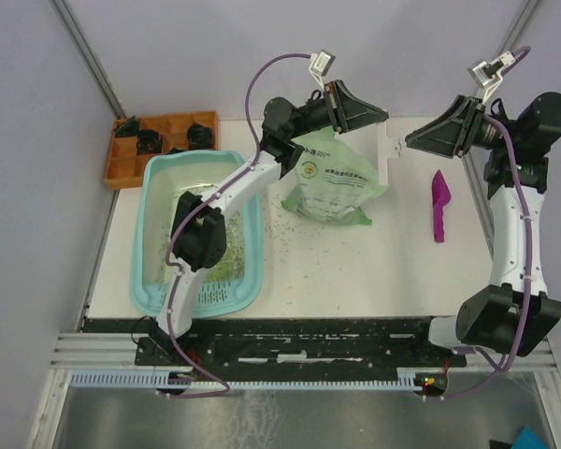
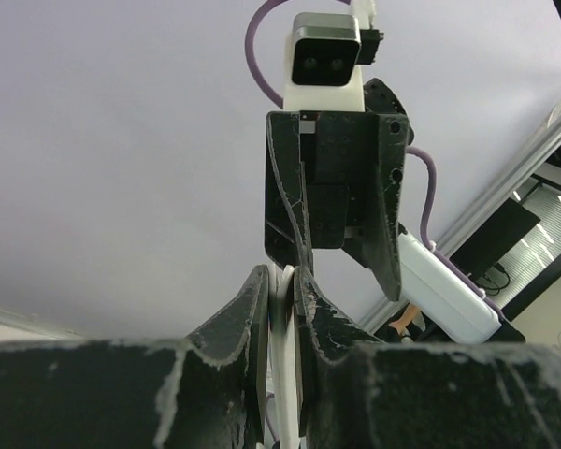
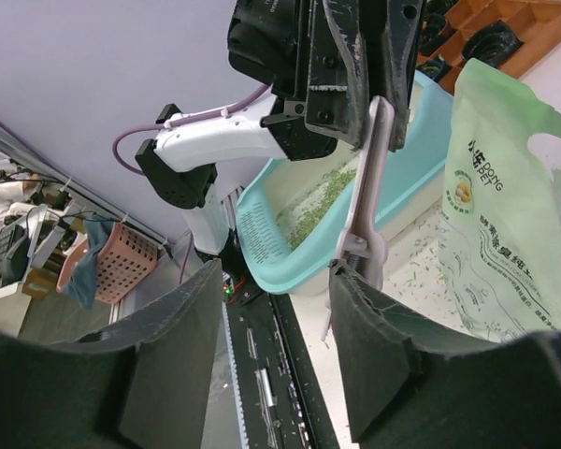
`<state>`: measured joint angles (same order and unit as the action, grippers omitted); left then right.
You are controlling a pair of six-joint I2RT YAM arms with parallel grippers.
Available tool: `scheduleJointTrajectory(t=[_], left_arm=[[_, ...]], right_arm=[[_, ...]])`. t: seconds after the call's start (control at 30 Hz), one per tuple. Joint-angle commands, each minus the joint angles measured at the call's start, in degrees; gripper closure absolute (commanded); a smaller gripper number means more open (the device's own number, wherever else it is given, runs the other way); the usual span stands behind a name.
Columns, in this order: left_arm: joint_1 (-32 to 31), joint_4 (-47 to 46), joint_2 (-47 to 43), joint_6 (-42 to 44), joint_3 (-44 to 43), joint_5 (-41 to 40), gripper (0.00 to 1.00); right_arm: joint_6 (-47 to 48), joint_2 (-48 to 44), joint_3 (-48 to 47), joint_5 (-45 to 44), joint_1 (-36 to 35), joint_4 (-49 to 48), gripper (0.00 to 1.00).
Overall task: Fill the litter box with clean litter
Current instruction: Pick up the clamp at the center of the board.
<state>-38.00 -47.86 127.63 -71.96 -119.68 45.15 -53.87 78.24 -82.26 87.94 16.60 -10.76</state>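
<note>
The teal litter box lies at the table's left, with pale green litter on its floor; the right wrist view shows the box and litter too. The printed litter bag lies at centre. My left gripper is raised right of the bag's top and shut on a long white clip. The left wrist view shows the clip pinched between the fingers. My right gripper faces it, open. Its near finger is right beside the clip, with nothing between the jaws.
A magenta scoop lies on the table at the right. An orange compartmented tray sits behind the litter box. Loose granules are scattered on the table between box and bag.
</note>
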Motion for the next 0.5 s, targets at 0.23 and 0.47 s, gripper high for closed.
scheduleJointTrajectory(t=[0.23, 0.47], left_arm=[[0.0, 2.3, -0.4, 1.8, -3.5, -0.2, 0.97], [0.0, 7.7, -1.1, 6.1, -5.1, -0.2, 0.97]], right_arm=[[-15.1, 3.9, 2.6, 0.9, 0.3, -22.1, 0.42], [-59.3, 16.4, -5.1, 1.2, 1.9, -67.8, 0.54]])
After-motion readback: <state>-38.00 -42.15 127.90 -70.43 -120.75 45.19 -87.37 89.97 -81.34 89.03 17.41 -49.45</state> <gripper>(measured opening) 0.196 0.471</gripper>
